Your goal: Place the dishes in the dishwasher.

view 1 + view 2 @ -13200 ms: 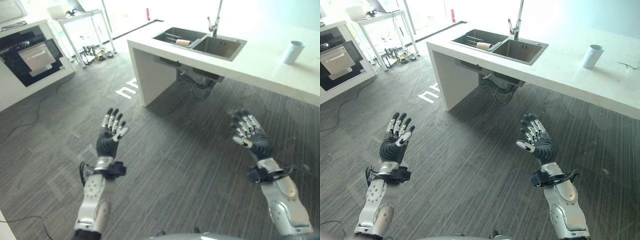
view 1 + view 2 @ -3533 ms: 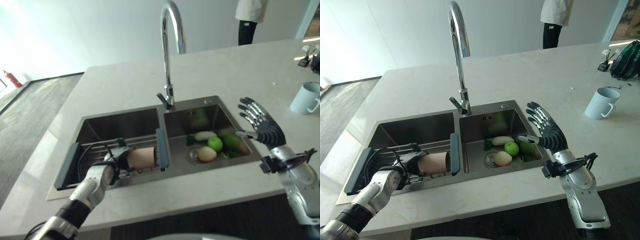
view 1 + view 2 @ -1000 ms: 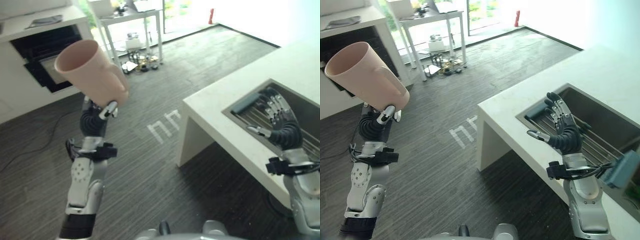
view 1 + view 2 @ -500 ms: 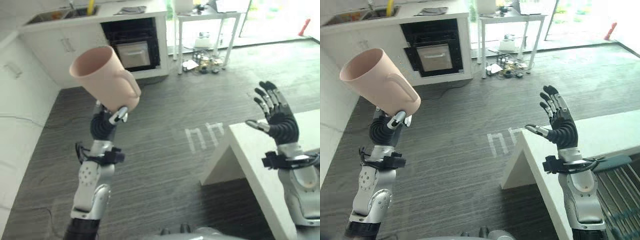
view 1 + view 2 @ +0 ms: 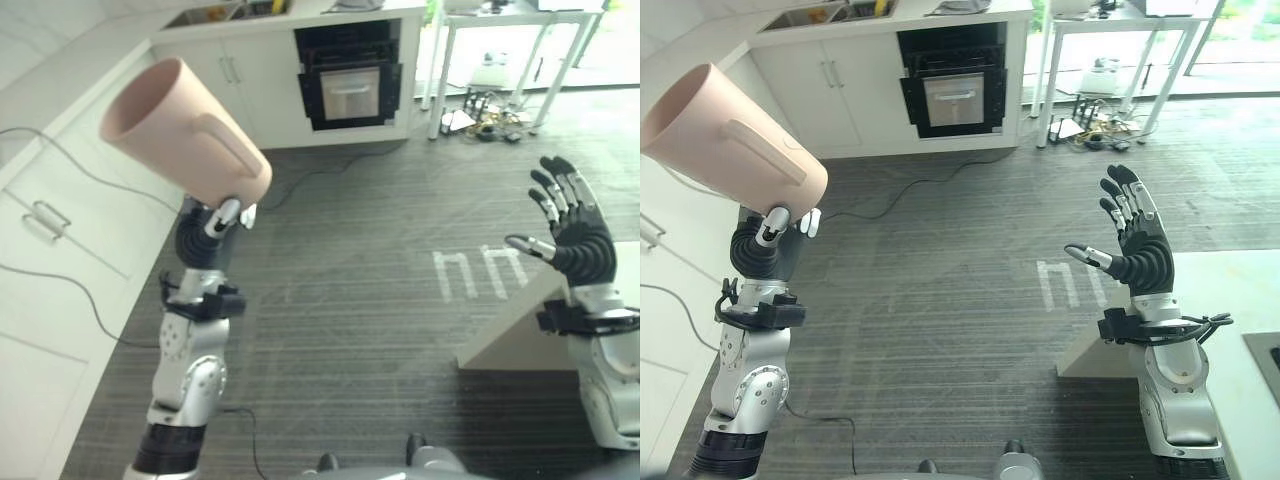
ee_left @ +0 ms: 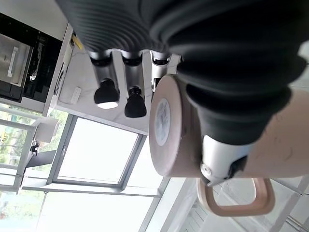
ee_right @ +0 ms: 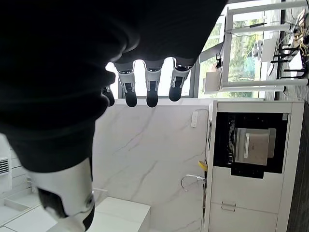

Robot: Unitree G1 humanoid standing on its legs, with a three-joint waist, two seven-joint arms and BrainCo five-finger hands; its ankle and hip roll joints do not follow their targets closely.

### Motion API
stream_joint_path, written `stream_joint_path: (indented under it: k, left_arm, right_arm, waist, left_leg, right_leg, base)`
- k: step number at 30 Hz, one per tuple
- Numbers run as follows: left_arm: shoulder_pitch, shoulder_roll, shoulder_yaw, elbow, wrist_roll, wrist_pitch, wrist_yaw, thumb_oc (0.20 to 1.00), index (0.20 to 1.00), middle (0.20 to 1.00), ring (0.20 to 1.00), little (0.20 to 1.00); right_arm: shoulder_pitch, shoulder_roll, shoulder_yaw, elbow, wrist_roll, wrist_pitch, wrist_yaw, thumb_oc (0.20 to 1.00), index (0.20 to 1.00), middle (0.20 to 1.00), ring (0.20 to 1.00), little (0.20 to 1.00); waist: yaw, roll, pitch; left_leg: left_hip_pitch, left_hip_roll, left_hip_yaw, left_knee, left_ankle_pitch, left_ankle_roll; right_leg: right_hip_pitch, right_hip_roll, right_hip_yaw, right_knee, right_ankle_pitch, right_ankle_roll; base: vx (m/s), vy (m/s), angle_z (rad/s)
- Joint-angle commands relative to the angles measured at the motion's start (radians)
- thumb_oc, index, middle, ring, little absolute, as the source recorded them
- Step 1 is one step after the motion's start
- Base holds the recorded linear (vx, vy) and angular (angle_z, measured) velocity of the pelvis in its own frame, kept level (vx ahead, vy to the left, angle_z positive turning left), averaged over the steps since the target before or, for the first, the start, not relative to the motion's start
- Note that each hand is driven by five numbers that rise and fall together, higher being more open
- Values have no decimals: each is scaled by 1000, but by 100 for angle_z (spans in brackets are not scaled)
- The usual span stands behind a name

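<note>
We hold the pink mug [image 5: 185,130] in our left hand [image 5: 207,238], fingers curled round it; right hand [image 5: 1137,255] spread, empty. Dishwasher [image 5: 952,90], upper centre, not yet reached.

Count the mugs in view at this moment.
1. The pink mug is held up in the left hand, tilted, over the floor. More dishes may lie out of view.

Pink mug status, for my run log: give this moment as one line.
left hand: shut on pink ceramic mug, held raised | right hand: open, empty | black built-in dishwasher: ahead, across floor
</note>
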State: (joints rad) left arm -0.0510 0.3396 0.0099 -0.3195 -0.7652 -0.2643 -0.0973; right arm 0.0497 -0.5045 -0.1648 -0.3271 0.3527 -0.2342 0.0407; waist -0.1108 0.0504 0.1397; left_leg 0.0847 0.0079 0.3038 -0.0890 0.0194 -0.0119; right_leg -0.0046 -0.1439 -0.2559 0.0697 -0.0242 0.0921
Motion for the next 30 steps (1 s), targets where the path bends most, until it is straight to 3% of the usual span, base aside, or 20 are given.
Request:
stream_joint_path:
  k: [1, 6, 7, 9, 17, 20, 21, 22, 24, 25, 27, 28, 30]
  left_arm:
    - [-39, 56, 33, -33, 17, -40, -8, 200, 200, 200, 200, 200]
    - [-25, 63, 27, -39, 37, -31, -11, 200, 200, 200, 200, 200]
    - [28, 84, -55, -1, 101, -62, -21, 200, 200, 200, 200, 200]
    - [-4, 79, -64, 15, 108, -48, -18, 200, 200, 200, 200, 200]
    - [7, 71, -54, 28, 91, -51, -14, 200, 200, 200, 200, 200]
    - [23, 70, -43, 27, 85, -61, -9, 200, 200, 200, 200, 200]
    - [30, 71, -40, 25, 81, -65, -7, 200, 200, 200, 200, 200]
    - [48, 71, -29, 18, 72, -85, -7, 200, 200, 200, 200, 200]
    - [57, 68, -26, 15, 68, -98, -8, 200, 200, 200, 200, 200]
    - [54, 64, -28, 20, 71, -103, -3, 200, 200, 200, 200, 200]
    - [51, 63, -40, 27, 71, -104, 3, 200, 200, 200, 200, 200]
    - [56, 68, -39, 26, 81, -105, 9, 200, 200, 200, 200, 200]
    - [63, 80, -39, 34, 86, -121, 6, 200, 200, 200, 200, 200]
  right_arm:
    - [-50, 22, -1, -37, -8, -44, -15, 1000, 1000, 1000, 1000, 1000]
    - [-32, 23, 7, -48, -21, -28, -19, 1000, 1000, 1000, 1000, 1000]
    - [-18, 20, 120, -9, 71, -17, 22, 1000, 1000, 1000, 1000, 1000]
    - [-7, 30, 101, -15, 88, -23, 35, 1000, 1000, 1000, 1000, 1000]
    - [-2, 44, 100, -18, 73, -23, 41, 1000, 1000, 1000, 1000, 1000]
    - [-14, 39, 105, -12, 74, -18, 49, 1000, 1000, 1000, 1000, 1000]
    - [-14, 35, 104, -11, 79, -16, 55, 1000, 1000, 1000, 1000, 1000]
    - [-7, 13, 93, -17, 110, -17, 78, 1000, 1000, 1000, 1000, 1000]
    - [-2, 6, 87, -14, 115, -23, 91, 1000, 1000, 1000, 1000, 1000]
    - [-4, 11, 91, -5, 110, -29, 100, 1000, 1000, 1000, 1000, 1000]
    - [-22, 12, 113, 6, 104, -26, 95, 1000, 1000, 1000, 1000, 1000]
    - [-18, 8, 114, -2, 102, -26, 102, 1000, 1000, 1000, 1000, 1000]
    - [-2, 0, 109, -4, 123, -33, 108, 1000, 1000, 1000, 1000, 1000]
  waist:
    - [0, -45, -50]
    - [1, -52, -48]
    - [16, -55, 5]
    - [4, -55, -20]
    - [-1, -60, -37]
    - [0, -62, -35]
    - [1, -66, -32]
    - [4, -101, -5]
    - [6, -108, 14]
    - [7, -105, 23]
    - [13, -78, 33]
    - [22, -58, 33]
    - [42, -47, 34]
  left_leg:
    - [28, 35, 14, 2, -11, -9]
    - [35, 31, 15, 2, -17, -2]
    - [-28, 38, -79, 23, 5, -29]
    - [-18, 28, -86, 2, -1, -24]
    - [7, 30, -40, 2, -10, -20]
    - [16, 53, -44, 20, 0, -33]
    - [7, 62, -46, 54, -6, -40]
    - [-111, 131, -20, 358, 32, -81]
    - [-184, 169, -37, 480, 62, -96]
    - [-209, 176, -33, 473, 73, -96]
    - [-210, 147, 48, 237, 102, -78]
    - [-224, 126, 67, 97, 185, -86]
    - [-265, 100, 35, 18, 245, -95]
  right_leg:
    - [13, -10, -23, -2, 64, 73]
    - [13, -9, -18, -5, 64, 75]
    - [36, 52, 75, -75, 45, 29]
    - [44, 63, 63, -81, 41, 27]
    - [56, 75, 51, -113, 52, 21]
    - [61, 106, 85, -113, 40, -2]
    - [63, 109, 94, -109, 37, -9]
    - [69, 106, 112, -92, 38, -48]
    - [76, 115, 118, -91, 43, -67]
    - [86, 123, 122, -97, 43, -67]
    - [127, 138, 124, -123, 36, -46]
    - [156, 153, 129, -135, 31, -36]
    - [197, 166, 149, -138, 15, -33]
  base:
    - [-15, 52, 13]
    - [6, 7, 1]
    - [35, 2, -2]
    - [36, -7, 5]
    - [-20, -74, 3]
    - [-34, -158, 0]
    - [-69, -309, -6]
    - [-64, -291, -8]
    - [-22, -202, -6]
    - [156, 8, -12]
    - [317, 157, -4]
    - [352, 184, 5]
    - [392, 214, 7]
